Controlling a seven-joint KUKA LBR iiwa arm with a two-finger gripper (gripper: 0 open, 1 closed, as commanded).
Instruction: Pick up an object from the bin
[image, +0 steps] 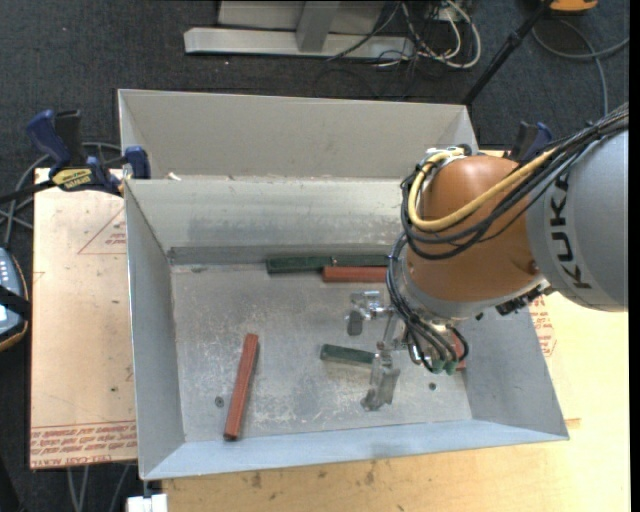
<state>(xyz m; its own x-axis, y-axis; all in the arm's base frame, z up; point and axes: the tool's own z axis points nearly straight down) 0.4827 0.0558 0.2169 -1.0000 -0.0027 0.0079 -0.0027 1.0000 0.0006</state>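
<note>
My gripper (369, 351) is low over the bin floor, right of the middle, and it is open. One fingertip (357, 316) stands toward the back and the other (379, 391) toward the front. A short dark green stick (344, 353) lies flat on the floor. Its right end reaches into the gap between the fingers, and neither finger touches it.
A long red-brown stick (241, 386) lies at the front left of the floor. Along the back wall a dark green stick (295, 265) and a red-brown stick (354, 272) lie end to end. The arm's orange cover hangs over the bin's right side.
</note>
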